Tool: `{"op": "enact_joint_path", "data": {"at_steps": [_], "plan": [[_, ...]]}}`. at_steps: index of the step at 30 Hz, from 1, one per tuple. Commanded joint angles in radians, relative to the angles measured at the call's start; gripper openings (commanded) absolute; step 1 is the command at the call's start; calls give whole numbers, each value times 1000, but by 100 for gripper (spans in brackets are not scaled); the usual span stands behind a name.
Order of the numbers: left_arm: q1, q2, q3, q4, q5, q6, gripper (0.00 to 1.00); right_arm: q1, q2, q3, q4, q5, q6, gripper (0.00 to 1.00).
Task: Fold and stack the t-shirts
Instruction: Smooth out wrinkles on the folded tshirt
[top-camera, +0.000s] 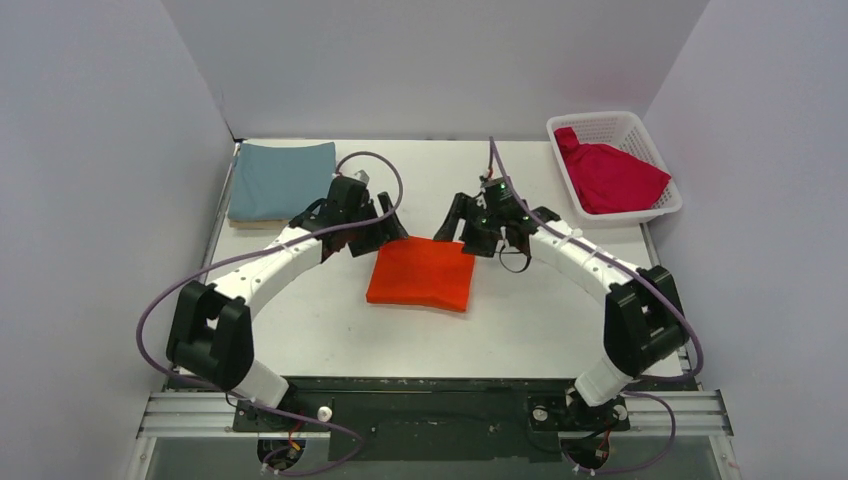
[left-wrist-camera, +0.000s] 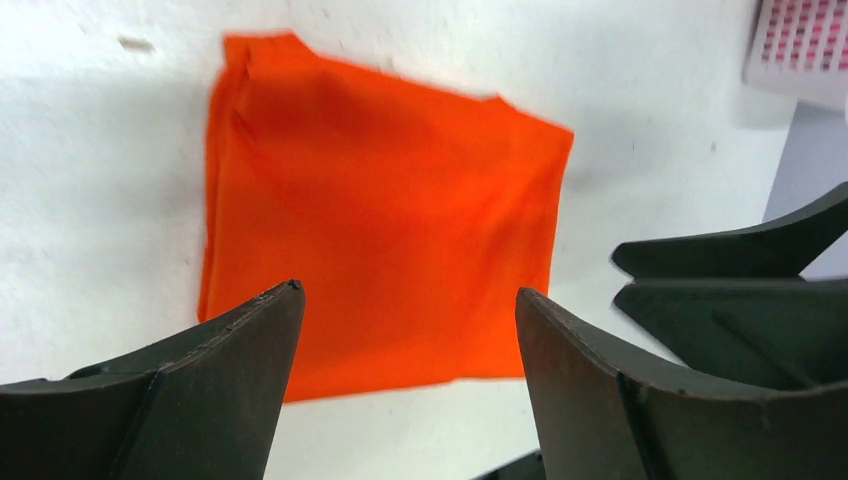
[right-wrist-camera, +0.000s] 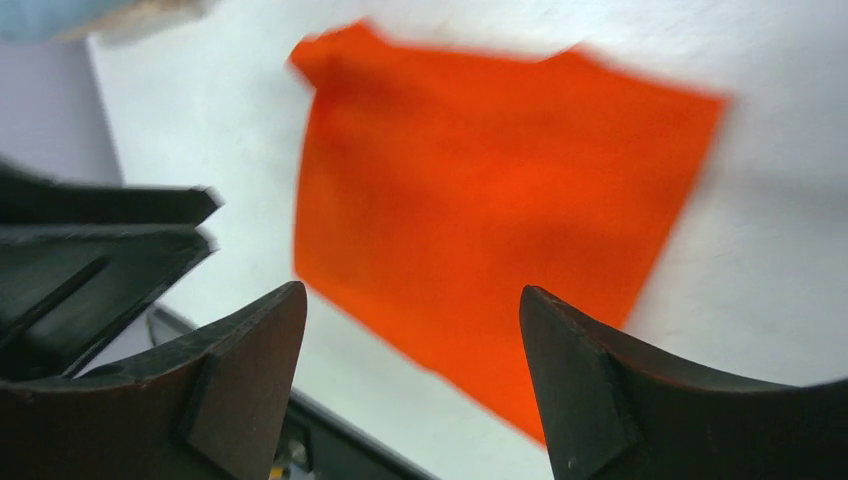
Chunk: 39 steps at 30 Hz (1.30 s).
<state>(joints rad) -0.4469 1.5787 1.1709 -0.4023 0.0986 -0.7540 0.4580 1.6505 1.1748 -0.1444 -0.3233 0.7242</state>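
A bright orange t-shirt (top-camera: 422, 274) lies folded into a flat square in the middle of the table, and it fills both wrist views (left-wrist-camera: 385, 240) (right-wrist-camera: 500, 230). My left gripper (top-camera: 385, 232) hovers open just above its far left corner, holding nothing. Over the far right corner my right gripper (top-camera: 470, 228) is open and empty too. A folded teal-blue t-shirt (top-camera: 281, 180) rests at the back left on top of a beige one (top-camera: 252, 223), of which only an edge shows. The crimson red t-shirt (top-camera: 608, 177) lies crumpled in the basket.
The white lattice basket (top-camera: 655, 158) stands at the back right corner, against the right wall. Grey walls close in the table on the left, back and right. A black rail (top-camera: 430, 400) with both arm bases runs along the near edge.
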Motion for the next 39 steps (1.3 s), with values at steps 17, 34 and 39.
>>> {"op": "enact_joint_path", "data": {"at_steps": [17, 34, 39], "plan": [[18, 109, -388, 177, 80, -67, 87, 156, 19, -514, 400, 25, 265, 62], [-5, -162, -394, 16, 36, -23, 87, 38, -264, -484, 107, -12, 63, 71], [-4, -219, -288, -22, -46, 31, 92, 33, -426, -388, -31, 111, 29, 76]]}}
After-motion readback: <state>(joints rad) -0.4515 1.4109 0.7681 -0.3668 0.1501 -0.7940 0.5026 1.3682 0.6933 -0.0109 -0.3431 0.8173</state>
